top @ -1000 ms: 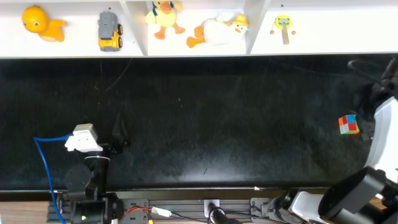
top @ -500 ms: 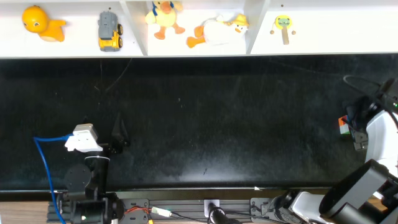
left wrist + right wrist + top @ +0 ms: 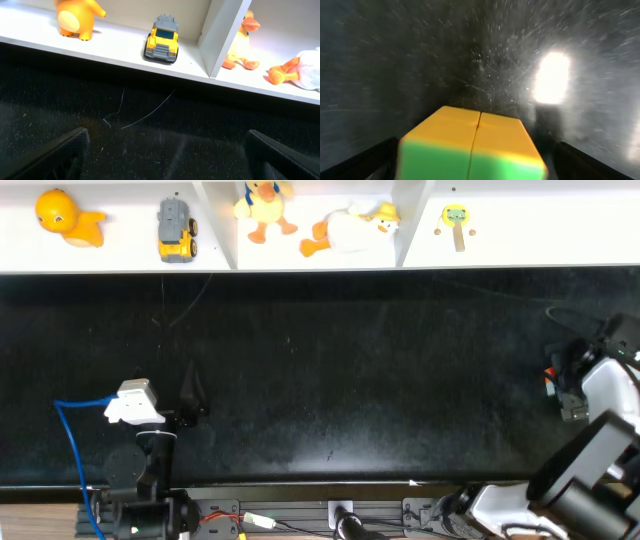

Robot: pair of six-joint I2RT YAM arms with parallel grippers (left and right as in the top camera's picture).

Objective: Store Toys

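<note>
At the table's (image 3: 350,360) right edge, found the right gripper (image 3: 472,162) lowered astride the cube (image 3: 470,137), fingers apart on either side, no clamp seen. Noted its advance within the last second from beside the cube to directly over it. Judged a grasp approach; closing due next, then carriage to the far shelf (image 3: 540,250). Logged the left gripper (image 3: 165,155) parked at left, fingers spread, unmoved.

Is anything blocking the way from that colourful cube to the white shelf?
Nothing visible does. Only black table lies between the cube and the shelf, whose right end has room beside a small green toy.
</note>
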